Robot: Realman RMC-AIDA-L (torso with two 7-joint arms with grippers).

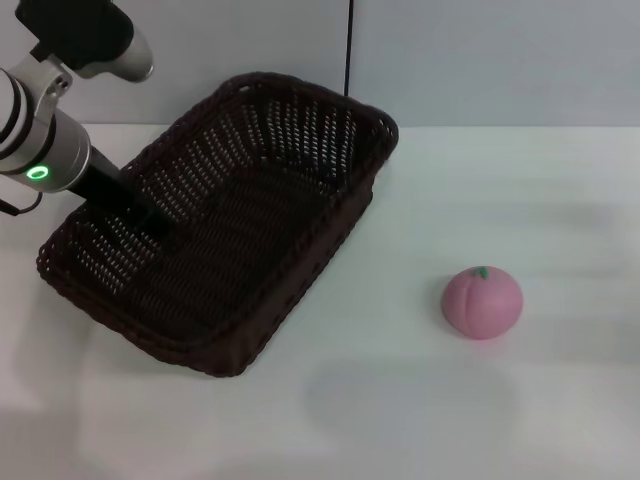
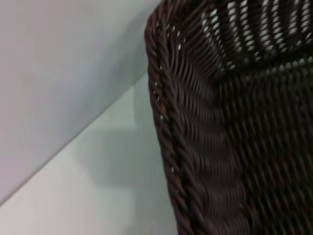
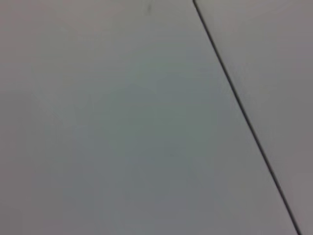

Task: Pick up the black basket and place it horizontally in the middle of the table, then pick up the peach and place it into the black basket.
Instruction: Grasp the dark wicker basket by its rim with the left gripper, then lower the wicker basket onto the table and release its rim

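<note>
At table left: our left gripper reaches inside the black basket, skewed on the table.
We can't tell its finger state; wicker's likely light and stiff, so grab the rim. Peach sits well apart.
</note>
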